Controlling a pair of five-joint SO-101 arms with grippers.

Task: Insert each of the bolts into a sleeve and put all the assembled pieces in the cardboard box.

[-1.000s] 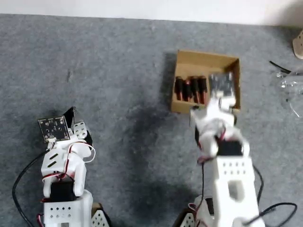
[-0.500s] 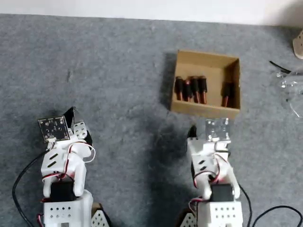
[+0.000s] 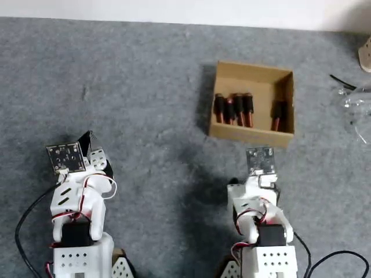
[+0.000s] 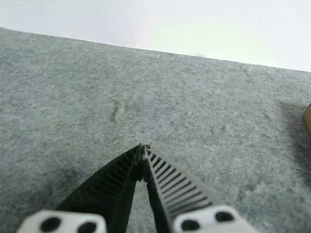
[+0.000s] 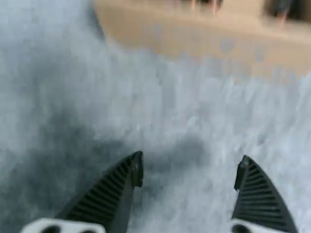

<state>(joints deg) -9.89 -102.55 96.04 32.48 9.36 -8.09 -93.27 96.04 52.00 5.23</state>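
Cardboard box (image 3: 249,134) wall, right tool (image 5: 190,159) spread nearby

the left arm (image 3: 75,202) sits folded low at the near left, wrist tipped forward. the left gripper (image 4: 142,151) is closed, its ribbed fingers meeting at the tips. the right arm (image 3: 259,217) is folded at the near right, and the right gripper (image 5: 190,162) gapes wide, fingers well apart.
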